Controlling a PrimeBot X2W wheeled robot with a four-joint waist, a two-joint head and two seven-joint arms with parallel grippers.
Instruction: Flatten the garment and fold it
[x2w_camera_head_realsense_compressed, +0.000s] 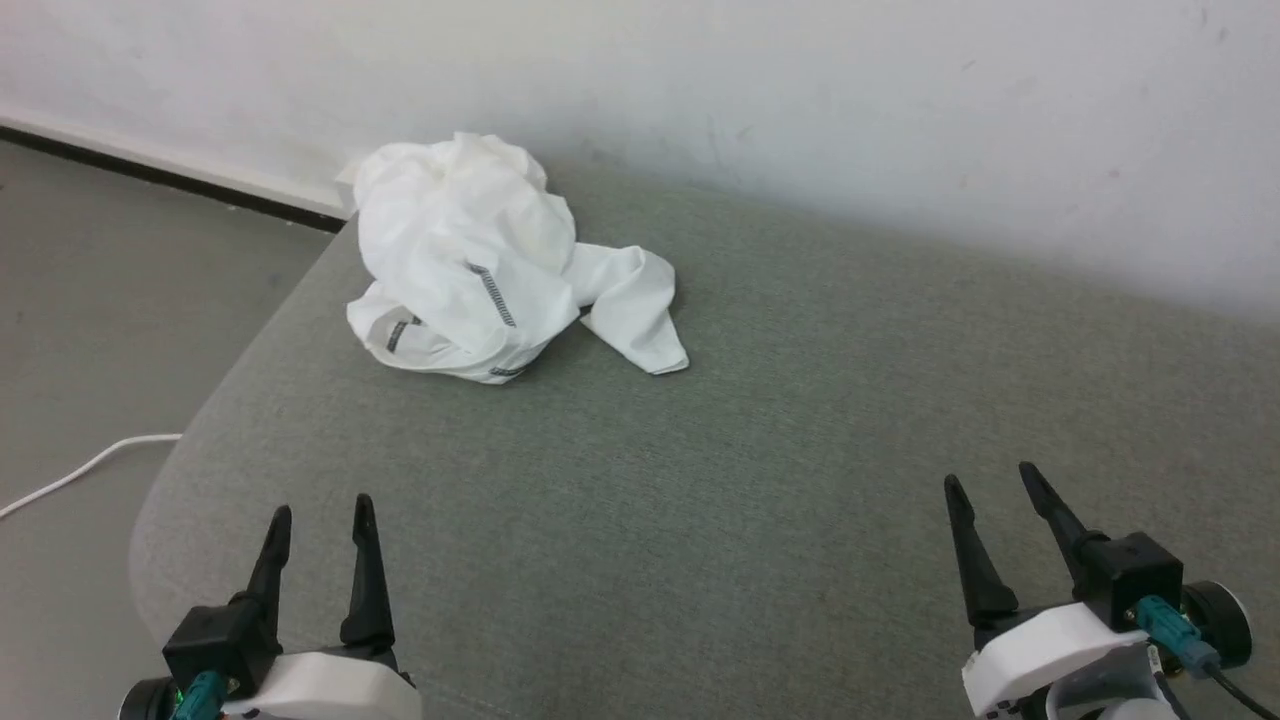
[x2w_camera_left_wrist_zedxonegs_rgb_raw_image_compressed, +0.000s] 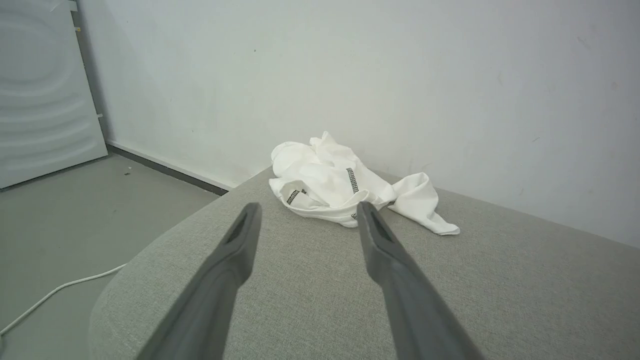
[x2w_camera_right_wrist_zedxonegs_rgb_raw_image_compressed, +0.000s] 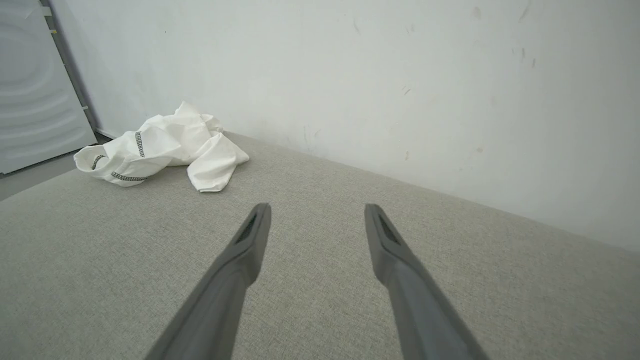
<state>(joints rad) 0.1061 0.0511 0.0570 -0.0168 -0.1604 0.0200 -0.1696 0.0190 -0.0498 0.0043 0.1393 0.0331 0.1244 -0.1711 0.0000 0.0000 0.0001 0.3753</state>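
On your left gripper (x2w_camera_head_realsense_compressed: 322, 505) the jaws stand apart, empty. Beyond them, slightly right, the crumpled white thin-fabric garment (x2w_camera_head_realsense_compressed: 470, 260) with dark zigzag seams lies heaped on the grey upholstered bench (x2w_camera_head_realsense_compressed: 700, 500), its shape lost in folds. On your right gripper (x2w_camera_head_realsense_compressed: 988, 473) the jaws stand apart too.

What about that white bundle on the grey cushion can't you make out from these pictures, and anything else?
The garment: crumpled in every view; its own folds hide its collar and front.
White cable: cut off by the head view's left edge; where it leads is unseen.
Pale ribbed panel: cut by the left wrist view's edge; unclear what it is.
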